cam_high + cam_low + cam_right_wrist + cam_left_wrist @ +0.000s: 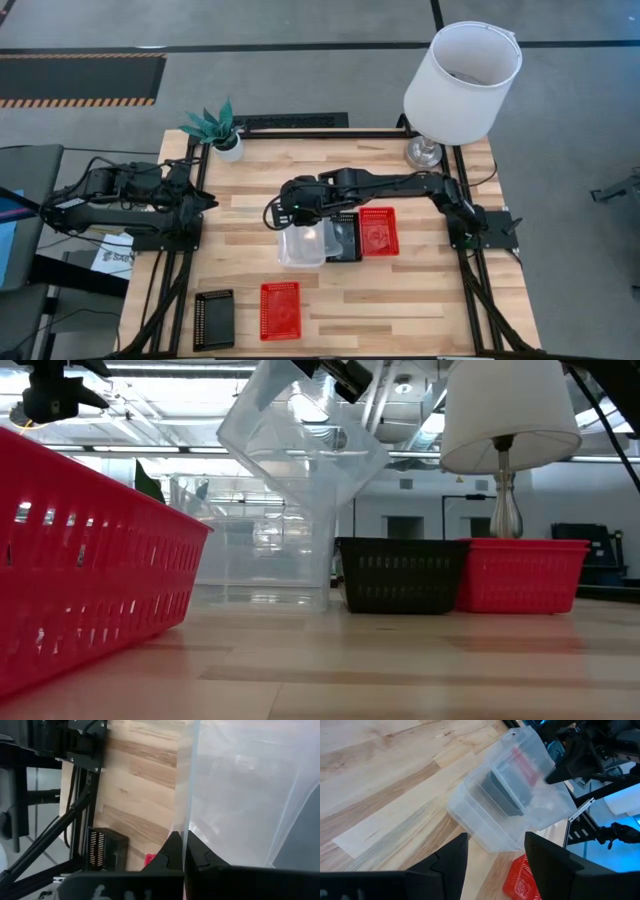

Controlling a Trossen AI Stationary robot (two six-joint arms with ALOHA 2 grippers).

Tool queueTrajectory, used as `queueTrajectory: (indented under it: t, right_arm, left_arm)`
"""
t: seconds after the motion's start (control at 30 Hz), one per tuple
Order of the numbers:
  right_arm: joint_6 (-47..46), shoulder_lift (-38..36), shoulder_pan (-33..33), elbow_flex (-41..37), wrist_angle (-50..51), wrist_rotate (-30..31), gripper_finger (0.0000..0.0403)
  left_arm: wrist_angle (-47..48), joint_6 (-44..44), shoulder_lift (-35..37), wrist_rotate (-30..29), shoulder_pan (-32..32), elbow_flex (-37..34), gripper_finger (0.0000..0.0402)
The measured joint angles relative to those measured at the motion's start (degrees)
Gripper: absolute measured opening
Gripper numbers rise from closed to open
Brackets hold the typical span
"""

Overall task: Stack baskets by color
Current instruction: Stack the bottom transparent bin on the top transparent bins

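Note:
My right gripper (290,213) reaches to the table's middle and is shut on a clear basket (300,440), which hangs tilted over another clear basket (250,550) standing on the table. Beside that one, toward the table's right, stand a black basket (345,238) and a red basket (378,230), both flat on their bottoms. Near the front edge lie another red basket (280,310) and another black basket (213,320). My left gripper (495,855) waits open at the table's left side, holding nothing. My right gripper pinches the clear basket's thin wall at its rim (184,820) between its two fingers, which slant down from above. The basket hangs tilted below the fingers. Its low corner (330,510) dips toward the clear basket on the table; I cannot tell whether they touch.
A white lamp (462,75) stands on its base (425,152) at the far right corner. A small potted plant (218,128) stands at the far left. Bare wood lies between the middle baskets and the two near the front edge.

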State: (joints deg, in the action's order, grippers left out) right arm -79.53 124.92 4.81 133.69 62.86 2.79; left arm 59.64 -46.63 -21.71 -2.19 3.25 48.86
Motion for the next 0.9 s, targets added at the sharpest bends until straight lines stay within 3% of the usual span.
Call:
queueTrajectory:
  t: [0.4,0.57,0.9]
  right_arm:
    - [-0.38,1.4,-0.1,0.12,0.39,-0.23,0.0003]
    - [0.43,4.03,-0.12,-0.08,-0.75,-5.79,0.0005]
    - [1.5,4.79,-0.51,0.02,1.35,-4.37,0.0006]
  left_arm:
    - [0.0,-0.1,0.0,-0.12,0.02,0.0,0.0183]
    - [0.0,-0.11,0.0,-0.14,0.01,0.0,0.0183]
    - [0.02,-0.1,0.0,-0.18,0.01,0.02,0.0183]
